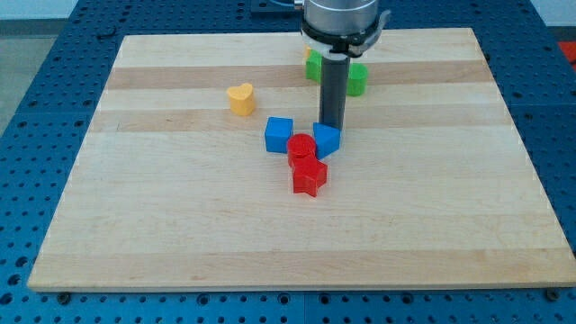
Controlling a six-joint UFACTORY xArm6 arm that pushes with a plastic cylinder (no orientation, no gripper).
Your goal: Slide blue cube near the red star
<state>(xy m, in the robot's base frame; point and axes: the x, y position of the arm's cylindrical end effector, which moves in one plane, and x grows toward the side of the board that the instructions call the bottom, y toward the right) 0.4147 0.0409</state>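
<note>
Blue cube (327,139) small, glossy, touching red cylinder (301,147) above red star (309,176); my tip (334,127) at blue triangle's top edge, no end effector jaws. Desk (432,225) open w/ room all round.

**Matt blocks on pale wood**

The counter (180,225) is pale planked wood, smooth with a soft satin sheen. The blue cube (327,139), red star (309,177) and yellow block (240,98) look like matt plastic. At twelve o'clock the rod (334,90) is dark and dull under a shiny metallic collar (340,16).
</note>
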